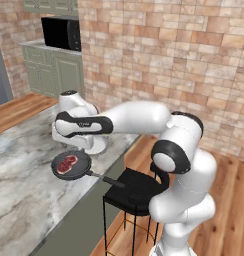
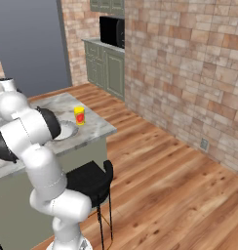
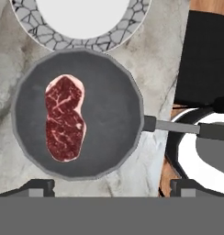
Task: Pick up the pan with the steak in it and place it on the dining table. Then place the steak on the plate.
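Hand view: pan (image 3: 109,114) rests on the dining table (image 3: 155,36) near its edge, handle overhanging, steak (image 3: 64,118) inside, plate (image 3: 81,23) just beside the rim. Gripper (image 3: 107,187) hovers above, jaws wide open and empty. First step judged done; steak-to-plate transfer remains

Brick wall (image 1: 184,55) above a wooden plank floor (image 2: 179,195); grey-green cabinets (image 1: 54,70) carry a black microwave (image 1: 61,33); 1 black stool (image 1: 136,192) stands right of the fingers.

Soft, even light is falling everywhere, casting only faint shadows. The pan (image 3: 77,114) is showing no glare, its steak (image 3: 64,118) rendering sharply. Distant cabinets (image 1: 54,67) are looking slightly soft and pixelated.
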You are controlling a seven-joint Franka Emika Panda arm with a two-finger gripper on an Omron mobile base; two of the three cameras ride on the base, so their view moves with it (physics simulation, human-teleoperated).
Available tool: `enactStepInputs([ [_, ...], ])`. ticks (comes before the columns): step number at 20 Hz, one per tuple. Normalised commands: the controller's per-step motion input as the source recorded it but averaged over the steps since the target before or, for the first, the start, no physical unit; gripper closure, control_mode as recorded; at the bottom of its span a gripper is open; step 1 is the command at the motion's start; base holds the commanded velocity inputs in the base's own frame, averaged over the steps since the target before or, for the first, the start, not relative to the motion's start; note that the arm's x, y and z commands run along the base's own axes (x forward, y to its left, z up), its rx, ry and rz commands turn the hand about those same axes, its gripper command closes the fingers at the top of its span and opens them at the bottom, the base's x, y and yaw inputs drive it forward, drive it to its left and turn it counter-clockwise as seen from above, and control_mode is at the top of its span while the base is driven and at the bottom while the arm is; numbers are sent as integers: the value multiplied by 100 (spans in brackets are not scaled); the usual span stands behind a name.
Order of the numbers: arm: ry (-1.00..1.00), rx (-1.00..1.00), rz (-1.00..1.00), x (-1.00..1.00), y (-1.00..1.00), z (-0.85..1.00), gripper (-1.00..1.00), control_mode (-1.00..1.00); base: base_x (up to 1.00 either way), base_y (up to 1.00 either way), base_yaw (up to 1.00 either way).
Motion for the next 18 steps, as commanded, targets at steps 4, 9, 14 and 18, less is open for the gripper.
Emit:
enactStepInputs([
  [4,3,0,-2,11,0,-30,-100,-100,0,0,0],
  [9,4,0,-3,18,0,-39,-100,-100,0,0,0],
  [14,1,0,-4,16,0,-36,-100,-100,0,0,0],
  [18,0,0,-4,12,0,-35,-100,-100,0,0,0],
])
